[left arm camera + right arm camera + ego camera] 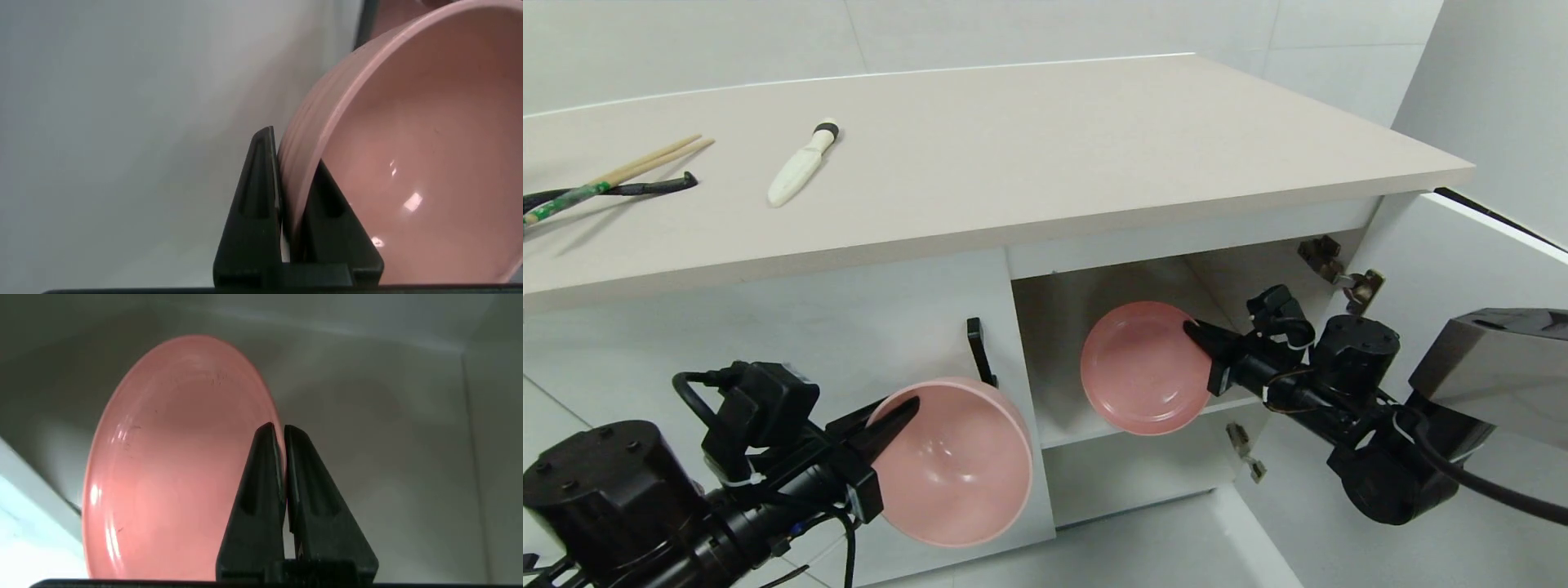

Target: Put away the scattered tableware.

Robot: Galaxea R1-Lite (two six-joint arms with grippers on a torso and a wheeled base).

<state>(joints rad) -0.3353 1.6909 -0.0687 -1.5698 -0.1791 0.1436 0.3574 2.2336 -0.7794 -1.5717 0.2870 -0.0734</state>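
- The left gripper sat low at the near left, in front of the closed cabinet door. Its fingers were clamped on the rim of the pink bowl, one inside the wall and one outside.
- The bowl was tipped on its side with its opening towards the camera, just below the door's black handle.
- The right gripper was at the open cabinet compartment on the right, its fingers pinched together on the edge of the pink plate.
- The plate stood nearly upright inside the compartment, above the shelf; whether they touched could not be told.
- The open door swung out to the far right.
- On the countertop, far left, lay chopsticks over a black item, with a white utensil near them.
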